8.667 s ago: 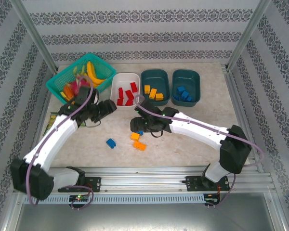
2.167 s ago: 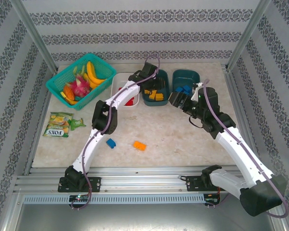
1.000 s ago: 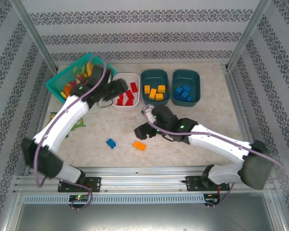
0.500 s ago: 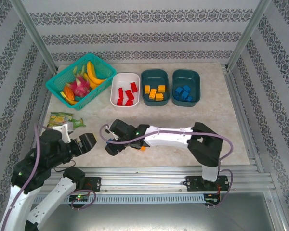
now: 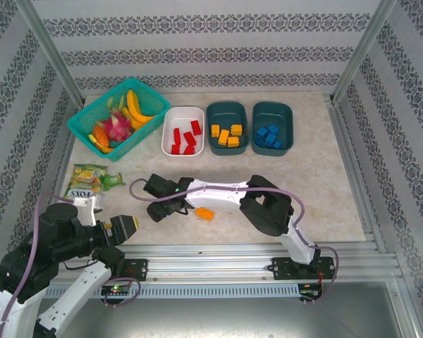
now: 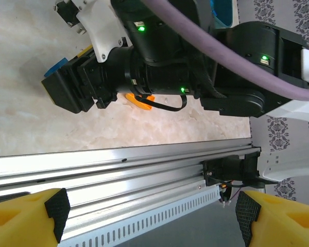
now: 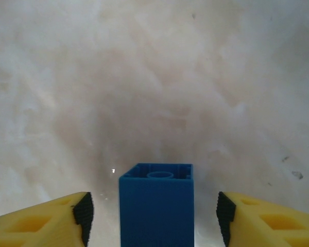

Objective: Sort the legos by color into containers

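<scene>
Lengthwise within the spread right tool [image 7: 153,212], blue lego [image 7: 155,218].

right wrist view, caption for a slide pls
Open right gripper straddling a blue lego, pale marbled tabletop beyond
</scene>
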{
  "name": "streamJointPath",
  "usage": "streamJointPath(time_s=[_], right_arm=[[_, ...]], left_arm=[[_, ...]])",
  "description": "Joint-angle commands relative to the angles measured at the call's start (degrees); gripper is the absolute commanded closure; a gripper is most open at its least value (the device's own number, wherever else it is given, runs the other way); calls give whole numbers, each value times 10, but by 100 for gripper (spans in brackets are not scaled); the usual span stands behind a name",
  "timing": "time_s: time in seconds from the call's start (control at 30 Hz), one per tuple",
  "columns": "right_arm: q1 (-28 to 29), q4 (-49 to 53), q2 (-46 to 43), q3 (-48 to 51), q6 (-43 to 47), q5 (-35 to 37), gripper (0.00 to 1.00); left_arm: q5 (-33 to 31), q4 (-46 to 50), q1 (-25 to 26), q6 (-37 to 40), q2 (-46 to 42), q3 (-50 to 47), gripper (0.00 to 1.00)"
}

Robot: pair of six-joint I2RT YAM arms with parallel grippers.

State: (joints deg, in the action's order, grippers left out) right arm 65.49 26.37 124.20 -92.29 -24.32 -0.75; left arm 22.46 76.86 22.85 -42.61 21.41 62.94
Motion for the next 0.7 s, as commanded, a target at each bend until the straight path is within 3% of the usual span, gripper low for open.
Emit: streamJointPath(time_s=[0.0,0.27,0.4,0.53,0.67], right_arm=[[1,51,20,-28,-5,23,38],[-2,53,24,-46,5,30,60],[-6,53,-12,-37,2,39,65],[-39,62,-94,-3,-5,52,66],[-118,73,-201,51,0,65,66]], left_arm=[[3,34,-3,2,-12,9,14],[6,9,-3,-23,-25,-10,15],[28,-23,-4,-26,-16,-25,15],[61,-108,-4,-30,32,-50,17],[80,-249,-3,-44,98,-77,17]])
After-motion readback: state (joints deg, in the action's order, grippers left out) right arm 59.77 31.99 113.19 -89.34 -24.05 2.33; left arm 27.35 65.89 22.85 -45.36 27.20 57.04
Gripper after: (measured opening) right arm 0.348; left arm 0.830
